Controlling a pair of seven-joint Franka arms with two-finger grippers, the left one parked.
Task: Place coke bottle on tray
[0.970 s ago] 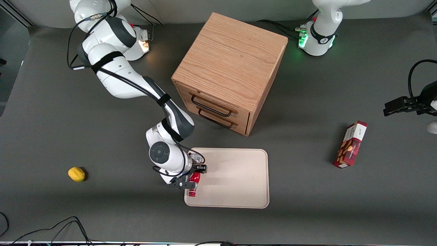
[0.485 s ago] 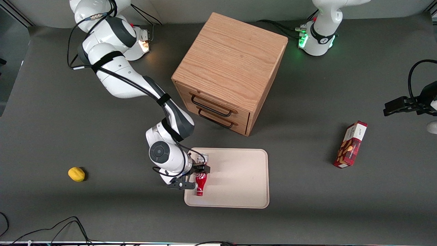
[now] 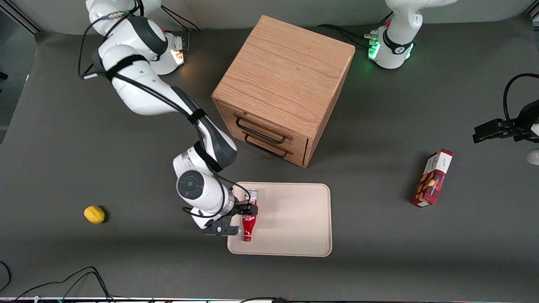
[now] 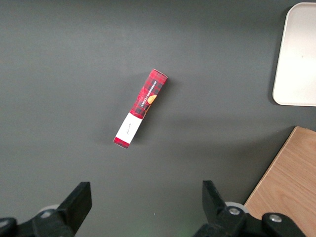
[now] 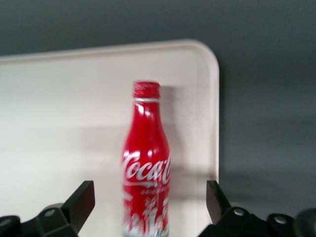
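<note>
Seen from the front, the coke bottle (image 3: 249,216) lies on its side on the tray (image 3: 294,223), at the tray's end toward the working arm, with its silver-grey base pointing to the wooden drawer cabinet (image 3: 283,90) and its red neck pointing toward the front camera. The gripper (image 3: 236,219) hangs low over that same end of the tray, just beside the bottle; its fingers stand spread apart and clamp nothing. The cabinet stands farther from the camera than the tray, its two dark handles facing the tray. A yellow lemon (image 3: 94,214) lies on the dark table (image 3: 379,273) well apart, toward the working arm's end. A red snack box (image 3: 432,178) lies toward the parked arm's end.

Next, the left wrist view shows the snack box (image 4: 141,108) lying flat on the table (image 4: 74,74), with a rounded corner of the tray (image 4: 296,64) and a wooden edge of the cabinet (image 4: 286,187) also in sight.

Last, the right wrist view looks along the bottle (image 5: 146,168): its white script logo and red cap are plain, and it rests on the tray (image 5: 59,123) near the rim. The gripper (image 5: 150,207) has its dark fingers (image 5: 79,202) wide on either side of the bottle, apart from it, so the jaws are released
</note>
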